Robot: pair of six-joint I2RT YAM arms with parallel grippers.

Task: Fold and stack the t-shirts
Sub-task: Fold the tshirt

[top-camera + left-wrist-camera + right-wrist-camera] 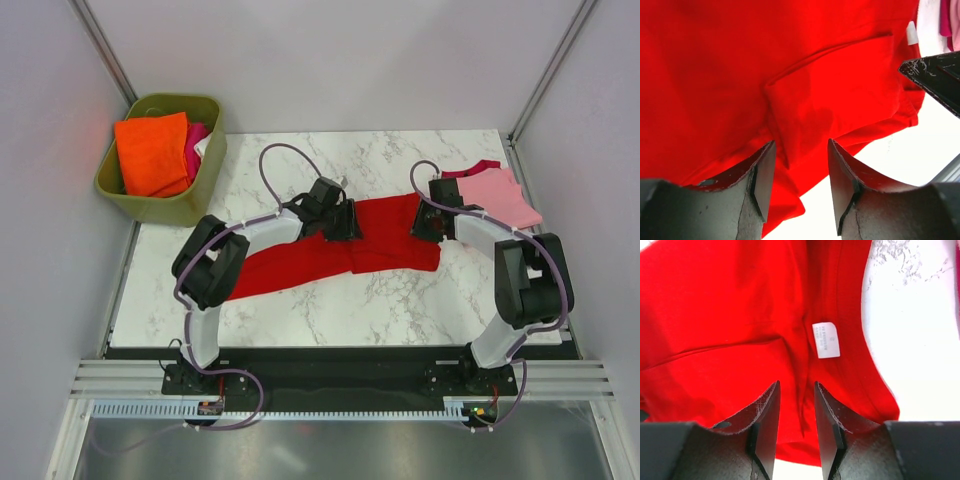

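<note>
While the bright red cloth t-shirt (330,252) lies spread left to right across the middle of the white marble-patterned tabletop (350,305), the left gripper (340,221) sits at its middle, jaws parted over the cloth. The right gripper (428,223) is at the shirt's right end beside a white sewn-in label (826,340), jaws likewise apart. A light pink t-shirt (500,196) with dark trim lies far right.

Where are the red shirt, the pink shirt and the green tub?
red t-shirt (390,245), top view, middle of its body
pink t-shirt (500,197), top view, its light pink body
olive-green tub (165,208), top view, its near outer wall
</note>
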